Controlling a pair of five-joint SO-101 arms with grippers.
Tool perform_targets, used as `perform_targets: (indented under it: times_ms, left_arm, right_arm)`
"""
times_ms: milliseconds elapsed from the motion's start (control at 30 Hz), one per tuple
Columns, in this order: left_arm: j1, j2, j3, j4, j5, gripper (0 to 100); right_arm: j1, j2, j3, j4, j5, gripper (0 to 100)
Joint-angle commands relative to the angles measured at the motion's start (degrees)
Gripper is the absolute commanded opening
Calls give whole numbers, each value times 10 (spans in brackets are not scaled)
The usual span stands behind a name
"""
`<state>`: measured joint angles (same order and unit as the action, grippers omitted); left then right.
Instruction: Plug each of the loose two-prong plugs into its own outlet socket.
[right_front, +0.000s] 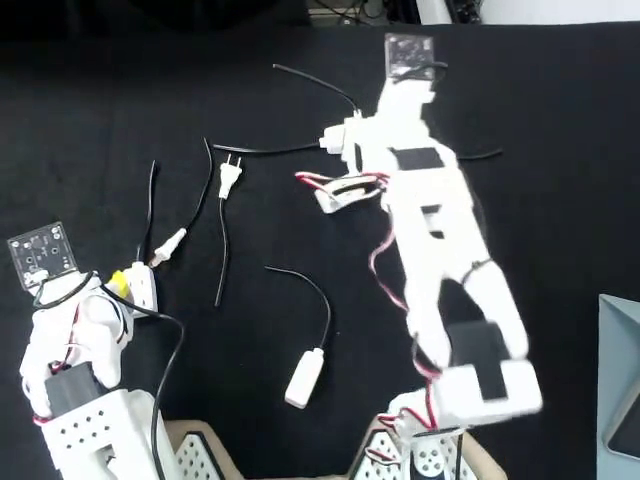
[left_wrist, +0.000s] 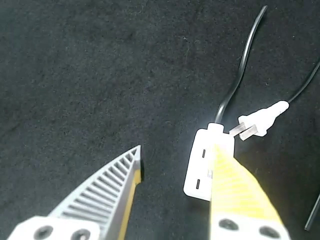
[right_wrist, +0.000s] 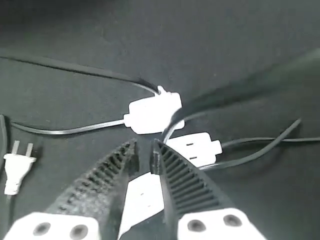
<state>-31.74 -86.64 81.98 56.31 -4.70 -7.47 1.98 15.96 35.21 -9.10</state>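
A loose two-prong plug (right_front: 230, 180) (right_wrist: 15, 167) lies on the black cloth left of centre. My left gripper (left_wrist: 176, 149) is open near the front left. A white socket (left_wrist: 199, 165) (right_front: 143, 287) rests against its yellow finger (left_wrist: 235, 190). A white plug (left_wrist: 262, 120) (right_front: 170, 243) has its prongs at that socket's end. My right gripper (right_wrist: 143, 145) is all but shut, with nothing between its tips. Just beyond it lies a white plug-and-socket pair (right_wrist: 152, 112) (right_front: 338, 137). A slotted socket (right_wrist: 195, 150) lies beside it. A white piece (right_wrist: 144, 197) shows under the fingers.
Another white socket (right_front: 305, 377) with a black cable lies at the front centre. Black cables (right_front: 222, 250) trail across the cloth. The right arm (right_front: 430, 210) stretches over the middle right. A grey box (right_front: 620, 370) stands at the right edge.
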Motion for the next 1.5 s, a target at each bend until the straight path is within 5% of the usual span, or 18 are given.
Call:
perform_targets:
  times_ms: [0,333,500,900,1167,1467]
  left_arm:
    - [-1,-5,-22,-12,3,217]
    - [-1,-5,-22,-12,3,217]
    - [-1,-5,-22,-12,3,217]
    - [-1,-5,-22,-12,3,220]
    - [-1,-5,-22,-12,3,220]
    - [-1,-5,-22,-12,3,220]
  right_arm:
    - [15,-128,22,40,4,44]
    - [11,-218,25,263,30,46]
    - [-34,-221,29,282,42,44]
    - [-198,-83,95,26,39,47]
    - [-292,41,-1,19,-56,181]
    - [-324,193,-120,18,-92,148]
